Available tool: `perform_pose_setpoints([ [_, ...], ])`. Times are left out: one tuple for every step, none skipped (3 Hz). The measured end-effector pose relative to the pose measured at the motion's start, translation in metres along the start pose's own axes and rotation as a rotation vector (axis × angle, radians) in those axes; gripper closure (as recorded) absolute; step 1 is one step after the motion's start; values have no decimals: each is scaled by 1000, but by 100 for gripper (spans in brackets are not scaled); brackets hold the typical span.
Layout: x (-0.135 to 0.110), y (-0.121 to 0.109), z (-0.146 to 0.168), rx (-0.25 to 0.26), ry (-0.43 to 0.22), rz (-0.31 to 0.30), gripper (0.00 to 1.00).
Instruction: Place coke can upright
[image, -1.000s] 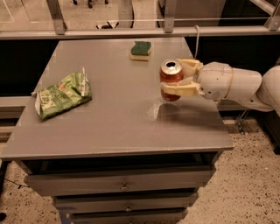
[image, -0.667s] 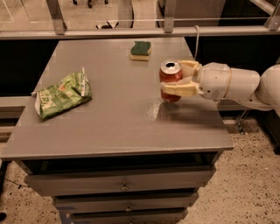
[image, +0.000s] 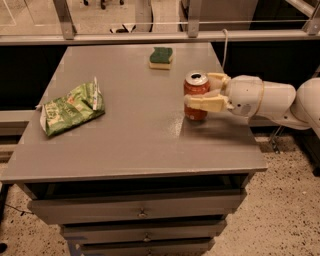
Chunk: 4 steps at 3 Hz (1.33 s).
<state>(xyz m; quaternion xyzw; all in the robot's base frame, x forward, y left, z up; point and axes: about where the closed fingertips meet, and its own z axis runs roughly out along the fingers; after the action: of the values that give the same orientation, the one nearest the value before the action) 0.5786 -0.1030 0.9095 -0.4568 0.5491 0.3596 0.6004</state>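
The coke can (image: 195, 102) is red with a silver top and stands upright on the right part of the grey table (image: 135, 135), its base on or just above the surface. My gripper (image: 198, 90) reaches in from the right and is opening around the can. One cream finger (image: 206, 103) crosses the can's front and the other finger (image: 218, 79) lies behind its top. The white arm (image: 265, 97) stretches off to the right past the table's edge.
A green chip bag (image: 70, 108) lies at the table's left side. A green-and-yellow sponge (image: 161, 56) sits at the back centre. A metal rail (image: 150, 36) runs behind the table. Drawers (image: 142, 212) are below the front edge.
The can and gripper have come down slightly toward the table. The gripper has begun to open, and the bag and sponge have not moved.
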Motion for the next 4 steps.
perform_pose_setpoints([
  [5, -1, -4, -1, -17, 21, 37],
  [7, -2, -6, 0, -24, 32, 15],
  [8, -3, -9, 4, -29, 39, 0],
  [8, -3, -14, 15, -29, 42, 0],
])
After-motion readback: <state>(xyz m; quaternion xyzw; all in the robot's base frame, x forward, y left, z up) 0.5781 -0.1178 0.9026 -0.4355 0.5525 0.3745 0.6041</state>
